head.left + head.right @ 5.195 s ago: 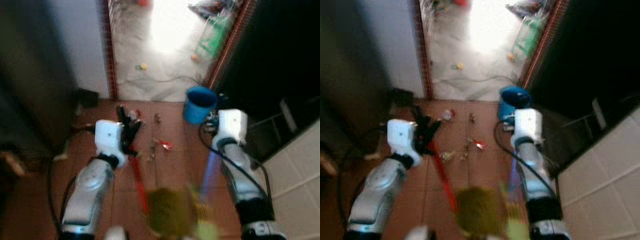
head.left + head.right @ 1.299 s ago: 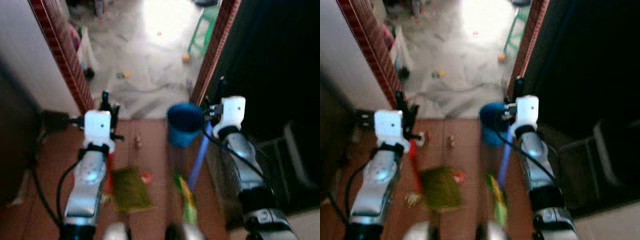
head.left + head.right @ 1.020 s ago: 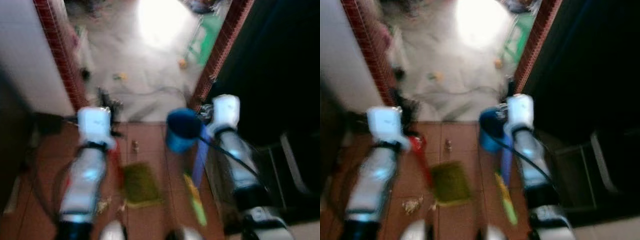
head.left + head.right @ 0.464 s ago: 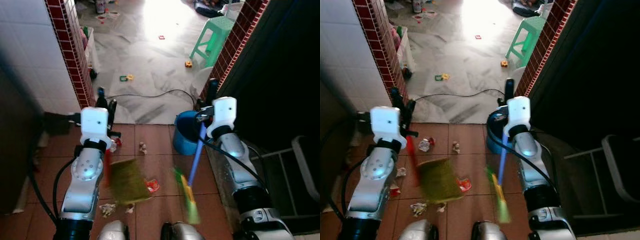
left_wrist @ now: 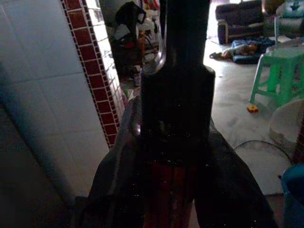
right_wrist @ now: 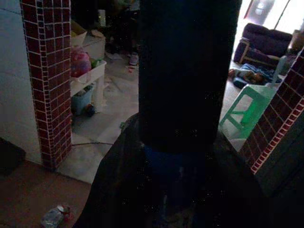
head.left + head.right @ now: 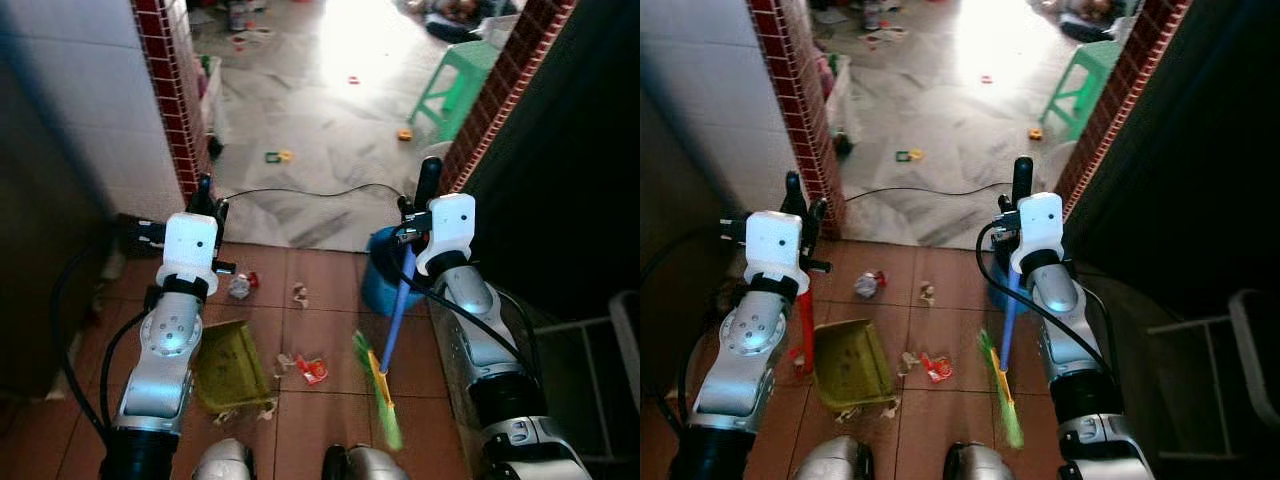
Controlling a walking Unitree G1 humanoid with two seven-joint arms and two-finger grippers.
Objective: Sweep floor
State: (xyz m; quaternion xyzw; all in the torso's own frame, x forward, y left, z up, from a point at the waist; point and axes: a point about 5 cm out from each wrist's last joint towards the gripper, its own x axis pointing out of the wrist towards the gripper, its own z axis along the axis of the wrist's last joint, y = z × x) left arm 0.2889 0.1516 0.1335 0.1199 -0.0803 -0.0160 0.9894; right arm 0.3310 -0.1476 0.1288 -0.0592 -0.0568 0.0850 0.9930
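left arm: raised, bent at the elbow, left gripper point(image 7: 798, 215) clamped on the red handle point(image 7: 805, 335) of the dustpan point(image 7: 852, 364)
dustpan: olive-green, resting on the terracotta floor point(image 7: 950, 320) below that gripper
right arm: same pose, right gripper point(image 7: 1018, 200) clamped on the blue shaft of the broom point(image 7: 1006, 330)
broom: green head on the tiles, right of the pan
litter: wrappers point(image 7: 930, 367) between pan and broom head, crumpled piece point(image 7: 869, 285) further ahead
blue bucket point(image 7: 383, 285): behind the broom shaft, by the doorway
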